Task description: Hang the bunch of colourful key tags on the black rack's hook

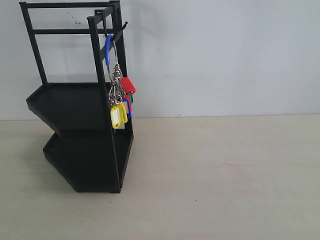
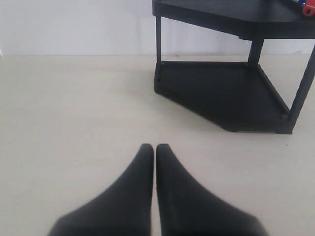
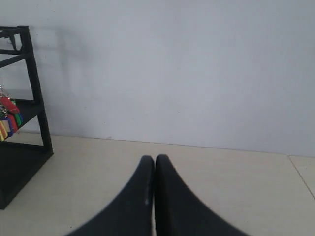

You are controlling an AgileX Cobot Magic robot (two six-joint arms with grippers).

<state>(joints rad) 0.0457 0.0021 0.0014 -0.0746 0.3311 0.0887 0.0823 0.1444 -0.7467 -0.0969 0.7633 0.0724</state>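
The colourful key tag bunch (image 1: 120,102) hangs by its large ring, blue on one side, from the hook (image 1: 121,27) at the top of the black rack (image 1: 75,100). Yellow, red, green and blue tags dangle beside the rack's front upright. The bunch (image 3: 9,118) also shows at the edge of the right wrist view, and a bit of it (image 2: 306,7) in the left wrist view. My left gripper (image 2: 155,147) is shut and empty over bare table, short of the rack (image 2: 226,93). My right gripper (image 3: 154,160) is shut and empty too, well away from the rack (image 3: 29,123). Neither arm appears in the exterior view.
The rack stands on a pale table (image 1: 225,175) against a white wall (image 1: 225,55). Its two angular tray shelves hold nothing that I can see.
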